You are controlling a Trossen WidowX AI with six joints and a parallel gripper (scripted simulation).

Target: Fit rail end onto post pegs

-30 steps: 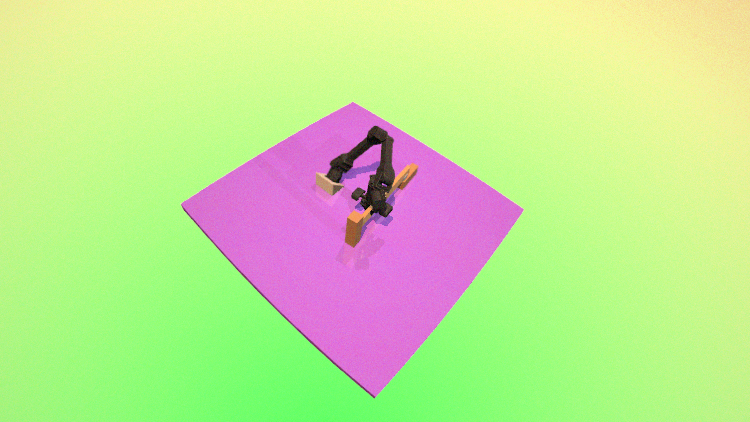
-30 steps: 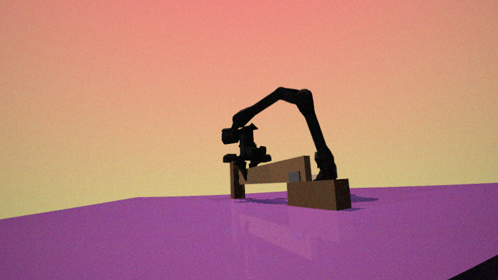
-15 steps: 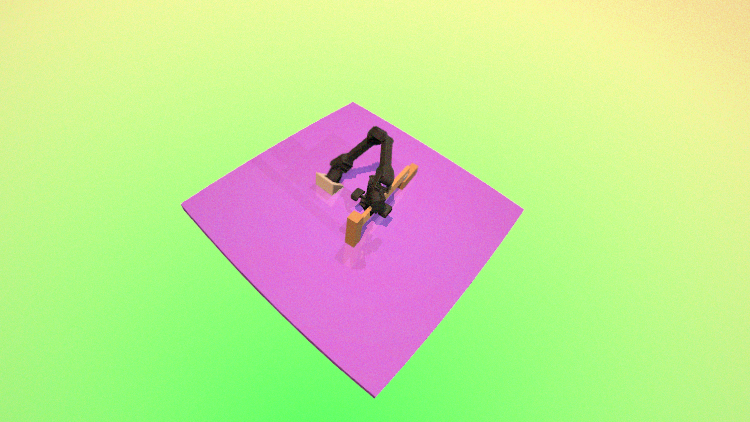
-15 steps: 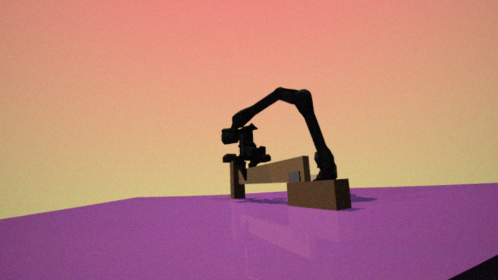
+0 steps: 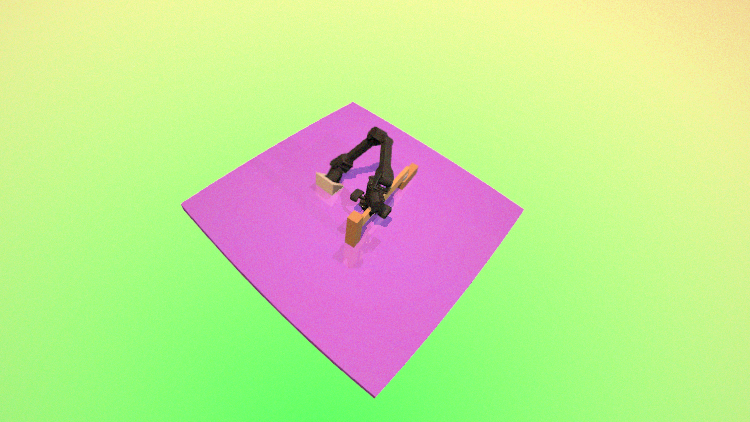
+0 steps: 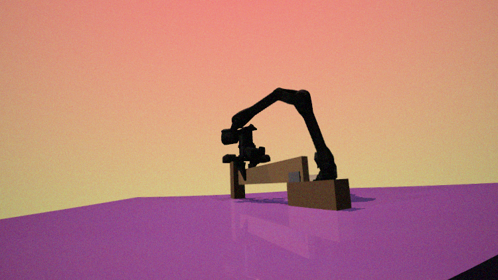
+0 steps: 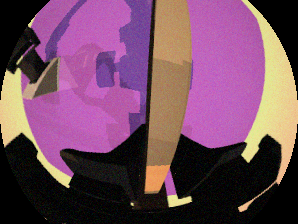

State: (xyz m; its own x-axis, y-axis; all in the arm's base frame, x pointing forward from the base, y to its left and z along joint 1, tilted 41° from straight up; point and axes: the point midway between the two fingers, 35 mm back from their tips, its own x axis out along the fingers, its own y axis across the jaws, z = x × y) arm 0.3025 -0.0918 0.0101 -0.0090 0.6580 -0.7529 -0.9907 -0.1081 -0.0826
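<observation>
The gripper (image 5: 372, 208) (image 6: 244, 174) (image 7: 163, 137) points down and is shut on the long wooden rail (image 6: 275, 171) (image 7: 171, 95) near its post end. The rail is off the table at that end and looks about level. Its far end sits at the grey bracket (image 6: 294, 176) on the low footboard block (image 5: 406, 183) (image 6: 311, 194). The short wooden post (image 5: 353, 231) (image 6: 237, 190) stands upright just beyond the gripper. The rail's end is at or very close to the post; the fingers partly hide this place. The pegs and holes do not show, so how far they are engaged cannot be told.
A pale wedge-shaped block (image 5: 327, 183) (image 7: 48, 82) stands beside the arm's base (image 5: 334, 174), off to the side of the rail. The arm arches from there over to the rail. The table (image 5: 314, 293) (image 6: 139, 240) extends around them.
</observation>
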